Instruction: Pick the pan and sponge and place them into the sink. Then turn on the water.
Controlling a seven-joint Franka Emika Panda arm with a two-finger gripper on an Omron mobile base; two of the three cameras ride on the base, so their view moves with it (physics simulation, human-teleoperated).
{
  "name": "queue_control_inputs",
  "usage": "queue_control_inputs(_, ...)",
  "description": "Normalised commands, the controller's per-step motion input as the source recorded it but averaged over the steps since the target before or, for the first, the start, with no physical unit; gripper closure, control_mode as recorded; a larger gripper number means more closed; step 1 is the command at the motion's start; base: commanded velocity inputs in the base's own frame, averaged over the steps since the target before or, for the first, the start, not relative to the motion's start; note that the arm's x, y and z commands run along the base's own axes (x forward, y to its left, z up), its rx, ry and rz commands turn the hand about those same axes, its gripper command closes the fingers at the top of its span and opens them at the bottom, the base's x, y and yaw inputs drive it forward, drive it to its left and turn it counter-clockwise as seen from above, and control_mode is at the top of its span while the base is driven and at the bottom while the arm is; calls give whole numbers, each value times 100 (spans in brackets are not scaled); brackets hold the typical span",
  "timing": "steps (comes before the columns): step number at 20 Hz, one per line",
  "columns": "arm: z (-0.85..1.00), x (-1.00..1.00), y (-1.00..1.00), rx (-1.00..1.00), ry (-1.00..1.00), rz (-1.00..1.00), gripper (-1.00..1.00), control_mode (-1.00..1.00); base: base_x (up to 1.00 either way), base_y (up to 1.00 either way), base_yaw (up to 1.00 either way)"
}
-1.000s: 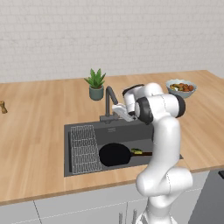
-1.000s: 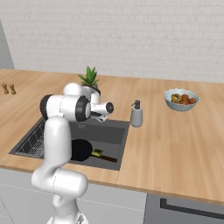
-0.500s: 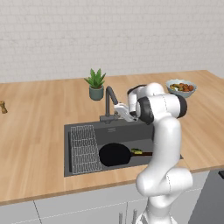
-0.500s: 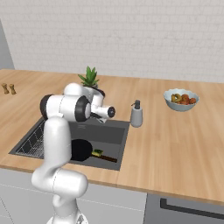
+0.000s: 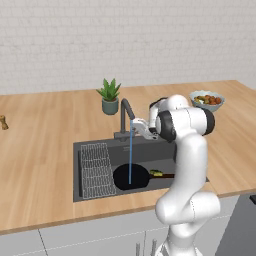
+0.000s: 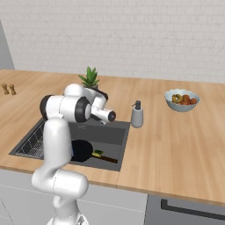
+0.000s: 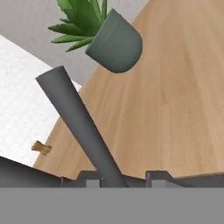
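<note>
The black pan (image 5: 131, 176) lies flat in the sink (image 5: 152, 155), and a thin blue stream of water (image 5: 131, 152) falls onto it from the dark gooseneck faucet (image 5: 124, 111). Beside the pan's handle rests the green and yellow sponge (image 5: 156, 173). My gripper (image 5: 139, 126) is at the faucet's base, just right of the neck. In the hand view a dark grey bar of the faucet (image 7: 78, 122) runs up from between my gripper's (image 7: 124, 178) tips. The tips stand a little apart, the left one against the bar. From the right I see the pan (image 6: 82, 150), sponge (image 6: 97, 154) and sink (image 6: 112, 134).
A potted plant (image 5: 110, 96) stands behind the faucet. A wire rack (image 5: 95, 167) fills the sink's left side. On the counter to the right are a soap dispenser (image 6: 137, 115) and a fruit bowl (image 6: 182, 100). Two small shakers (image 6: 9, 89) sit far left.
A water stream now runs from the faucet into the pan; no stream showed before. My hand has stayed close by the faucet.
</note>
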Motion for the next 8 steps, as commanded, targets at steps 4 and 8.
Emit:
queue_control_inputs(4,-2,0,-1,2,0,-1,100,-100,0,0,0)
queue_control_inputs(8,0,0,0,0,0,0,100,-100,0,0,0)
